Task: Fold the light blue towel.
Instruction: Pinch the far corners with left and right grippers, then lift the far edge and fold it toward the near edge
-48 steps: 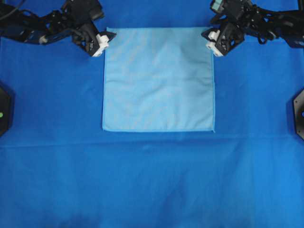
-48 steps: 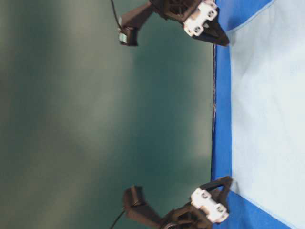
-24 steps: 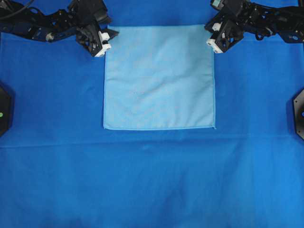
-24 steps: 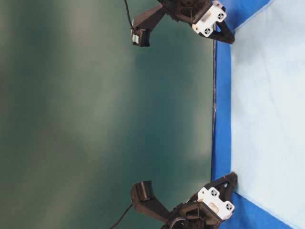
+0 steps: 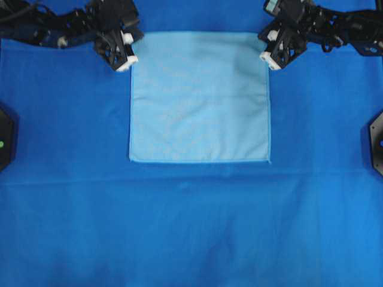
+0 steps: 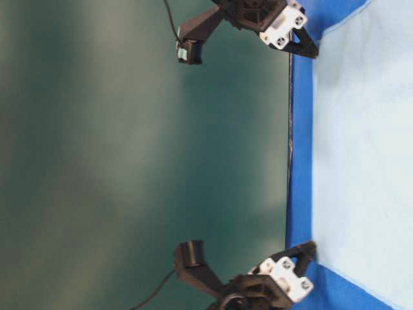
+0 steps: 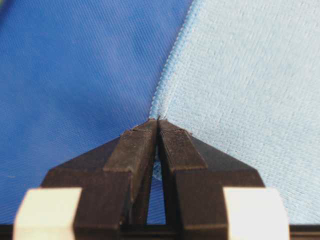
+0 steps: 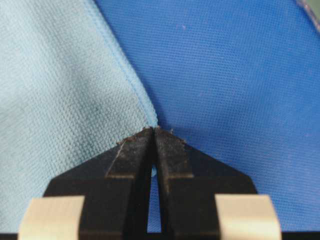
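Our left gripper [image 5: 133, 45], fingertips pressed together, pinches the far-left corner of the light blue towel [image 5: 199, 98], which lies flat on the table cloth [image 5: 191, 227]; our right gripper [image 5: 265, 46] likewise pinches its far-right corner.

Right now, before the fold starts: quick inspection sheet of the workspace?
Surface: blue table cloth, flat, with a faint crease line below the towel.
Job's things: towel spread flat and square, unfolded.
Clutter: nothing seen.
Grippers: left tool shut on a far towel corner, hem running out from its tips; right tool shut on the other far corner.
Cables: a dark cable trails from each arm in the table-level view; none lies on the towel.
Surroundings: black mounts at both side edges of the overhead view, the left one with a green light; plain green backdrop behind the table.
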Robot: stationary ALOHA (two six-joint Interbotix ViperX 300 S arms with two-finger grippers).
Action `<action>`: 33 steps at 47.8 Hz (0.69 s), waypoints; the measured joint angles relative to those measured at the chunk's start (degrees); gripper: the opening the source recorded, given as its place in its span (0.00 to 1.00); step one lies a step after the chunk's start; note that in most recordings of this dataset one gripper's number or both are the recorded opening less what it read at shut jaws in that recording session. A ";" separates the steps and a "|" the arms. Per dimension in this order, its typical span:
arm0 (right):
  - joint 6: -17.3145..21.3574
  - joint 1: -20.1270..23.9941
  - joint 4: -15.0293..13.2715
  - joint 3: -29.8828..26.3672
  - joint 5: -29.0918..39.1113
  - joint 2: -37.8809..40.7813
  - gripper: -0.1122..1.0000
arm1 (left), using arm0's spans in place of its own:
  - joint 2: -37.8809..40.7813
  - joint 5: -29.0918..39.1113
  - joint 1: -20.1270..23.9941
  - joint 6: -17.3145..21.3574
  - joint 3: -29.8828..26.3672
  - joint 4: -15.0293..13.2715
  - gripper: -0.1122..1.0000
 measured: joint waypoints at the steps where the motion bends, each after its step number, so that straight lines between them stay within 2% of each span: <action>1: 0.09 0.00 0.09 0.09 0.35 -0.70 0.11 | -0.53 0.26 0.00 0.00 -0.09 0.00 0.11; 8: 0.18 0.00 0.00 0.97 1.41 -5.19 0.11 | -3.96 1.67 -0.53 1.49 -0.09 0.00 0.11; 21: 0.44 1.32 0.09 2.29 1.93 -9.14 0.11 | -6.15 3.25 -2.11 1.32 1.14 0.09 0.11; 26: 1.14 3.08 0.44 3.08 3.60 -9.93 0.11 | -7.56 5.98 -4.31 1.32 1.58 0.00 0.11; 33: 2.72 8.26 1.23 4.92 6.42 -12.04 0.11 | -9.93 10.37 -8.35 1.49 2.55 0.09 0.11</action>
